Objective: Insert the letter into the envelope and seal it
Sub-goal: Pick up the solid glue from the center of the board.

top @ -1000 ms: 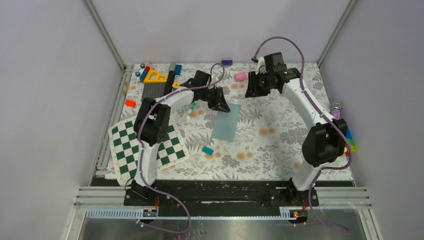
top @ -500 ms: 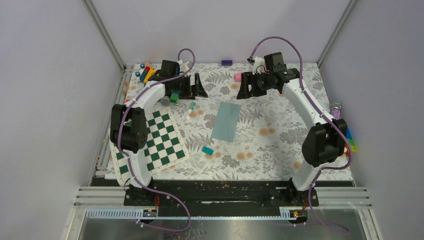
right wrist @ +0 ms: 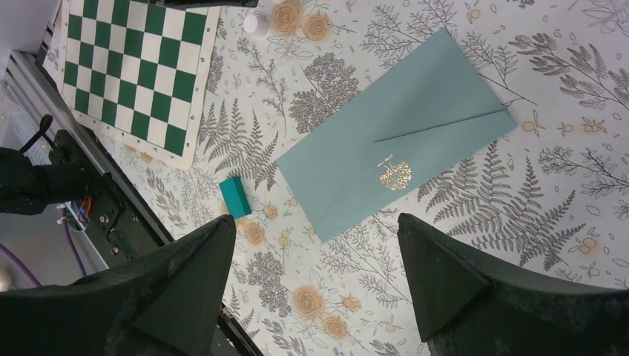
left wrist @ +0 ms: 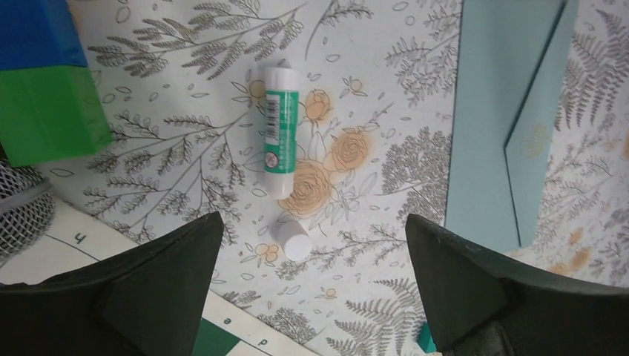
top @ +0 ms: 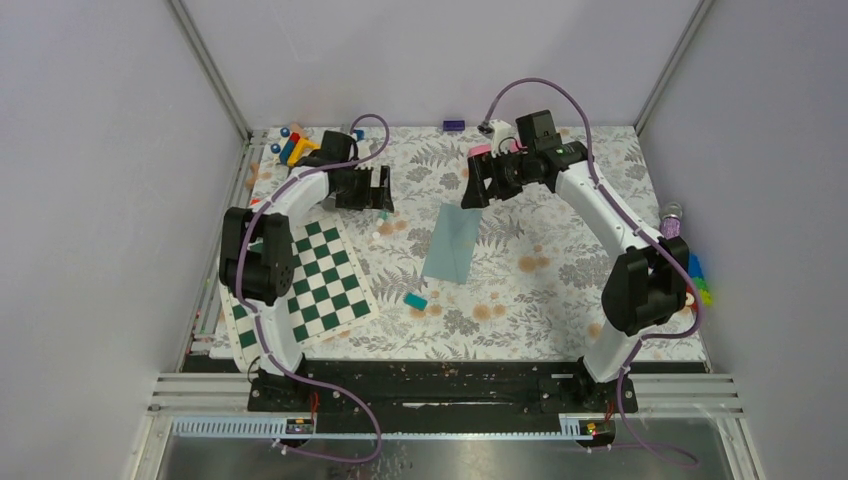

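Note:
The teal envelope [top: 452, 243] lies flat on the floral mat at mid-table, its triangular flap folded down and a gold emblem on it; it also shows in the left wrist view [left wrist: 489, 119] and the right wrist view [right wrist: 386, 141]. The letter is out of view. My left gripper [top: 381, 190] [left wrist: 313, 222] hovers open to the envelope's left, over a green-labelled glue stick [left wrist: 280, 130] and its loose white cap [left wrist: 294, 239]. Above the envelope's far end, my right gripper [top: 470, 188] [right wrist: 315, 219] hangs open and holds nothing.
A green-white checkerboard [top: 300, 285] lies at the near left. A small teal block [top: 415, 300] sits near the envelope's near end. Green [left wrist: 48, 122] and blue [left wrist: 33, 30] blocks are by the left gripper. Toys [top: 295, 148] crowd the back left corner; a pink piece [top: 480, 150] is behind the right gripper.
The left gripper let go at the envelope's far corner, opened and swung back left to the glue stick. The right gripper opened wider and moved left toward the envelope. The envelope now lies free.

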Controlling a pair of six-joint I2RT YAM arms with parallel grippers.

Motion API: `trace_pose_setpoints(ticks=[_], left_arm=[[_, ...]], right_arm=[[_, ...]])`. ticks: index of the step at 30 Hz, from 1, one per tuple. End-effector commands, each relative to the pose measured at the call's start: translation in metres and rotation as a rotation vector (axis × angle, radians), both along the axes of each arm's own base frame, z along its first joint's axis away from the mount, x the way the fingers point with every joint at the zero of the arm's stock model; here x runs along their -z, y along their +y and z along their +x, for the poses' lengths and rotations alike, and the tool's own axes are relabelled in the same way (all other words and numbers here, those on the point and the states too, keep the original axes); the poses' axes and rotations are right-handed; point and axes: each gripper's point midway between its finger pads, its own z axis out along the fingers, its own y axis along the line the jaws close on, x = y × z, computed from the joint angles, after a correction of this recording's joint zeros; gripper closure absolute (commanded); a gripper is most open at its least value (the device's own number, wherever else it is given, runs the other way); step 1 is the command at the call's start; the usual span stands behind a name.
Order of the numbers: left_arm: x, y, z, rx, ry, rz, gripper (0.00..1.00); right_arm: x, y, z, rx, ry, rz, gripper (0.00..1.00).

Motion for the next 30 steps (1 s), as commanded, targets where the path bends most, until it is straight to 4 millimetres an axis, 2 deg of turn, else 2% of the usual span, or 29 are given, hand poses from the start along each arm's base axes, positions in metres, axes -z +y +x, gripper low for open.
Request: trace_pose_setpoints(ticks=[1, 3, 10, 17, 23, 30], left_arm=[[-0.001, 0.009, 0.029, -0.024, -0.067, 0.059, 0.02], [0.005, 0.008, 0.037, -0.031, -0.063, 0.067, 0.07], [0.028, 0.005, 0.052, -0.033, -0.035, 0.085, 0.33], [0.036, -0.007, 0.050, 0.010, -0.009, 0.147, 0.33], [0.042, -0.011, 0.047, 0.017, 0.008, 0.203, 0.53], [0.053, -0.003, 0.038, 0.019, 0.042, 0.277, 0.56]], right_arm=[[-0.016, 0.010, -0.004, -0.051, -0.077, 0.015, 0.13], [-0.016, 0.010, -0.005, -0.047, -0.075, 0.015, 0.13], [-0.014, 0.007, -0.005, -0.037, -0.076, 0.001, 0.14], [-0.013, 0.004, -0.002, -0.021, -0.086, -0.019, 0.14], [-0.019, 0.000, -0.003, -0.014, -0.114, -0.029, 0.14], [-0.029, -0.005, -0.006, -0.008, -0.151, -0.038, 0.14]])
